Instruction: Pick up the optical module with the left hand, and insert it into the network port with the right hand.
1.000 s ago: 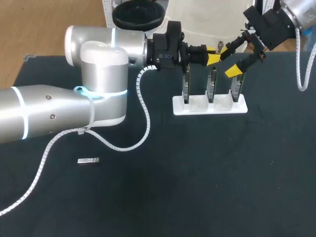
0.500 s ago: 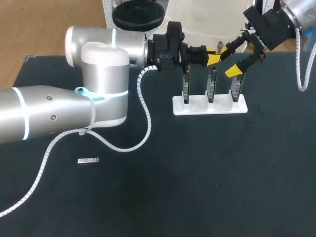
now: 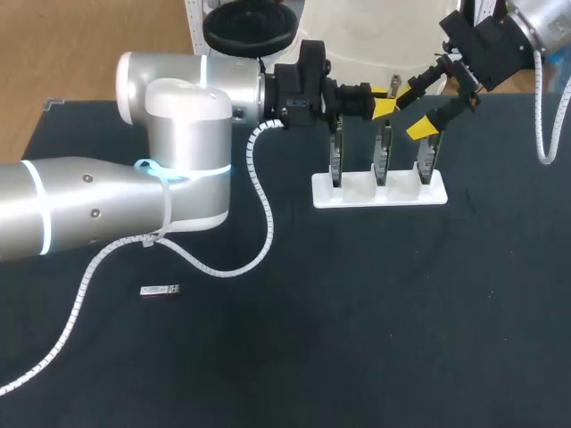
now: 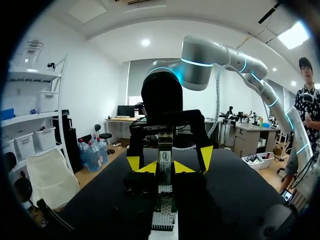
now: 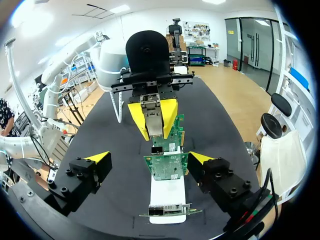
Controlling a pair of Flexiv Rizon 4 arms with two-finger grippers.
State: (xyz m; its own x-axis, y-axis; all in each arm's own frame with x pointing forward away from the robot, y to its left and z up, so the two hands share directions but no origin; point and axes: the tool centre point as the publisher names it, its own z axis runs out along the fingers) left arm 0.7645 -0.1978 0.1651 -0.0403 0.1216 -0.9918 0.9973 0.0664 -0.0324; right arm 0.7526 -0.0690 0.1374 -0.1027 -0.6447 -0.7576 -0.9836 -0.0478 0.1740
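My left gripper [image 3: 385, 98] hangs over the white rack [image 3: 357, 198] at the back of the table, shut on a small silver optical module [image 4: 165, 159]. In the right wrist view the same module [image 5: 154, 120] sticks out between the left gripper's yellow fingers [image 5: 137, 119], just above the upright green network cards [image 5: 166, 166]. My right gripper [image 3: 419, 108] faces it from the right, open wide, with its tips on either side of the cards [image 3: 383, 153]; nothing is between them. Its own view shows this gripper [image 5: 149, 158] spread around the middle card.
The rack holds three network cards standing in a row. A second silver module [image 3: 161, 290] lies on the dark table mat at the front left. My left arm's white cable [image 3: 259, 187] loops down onto the table.
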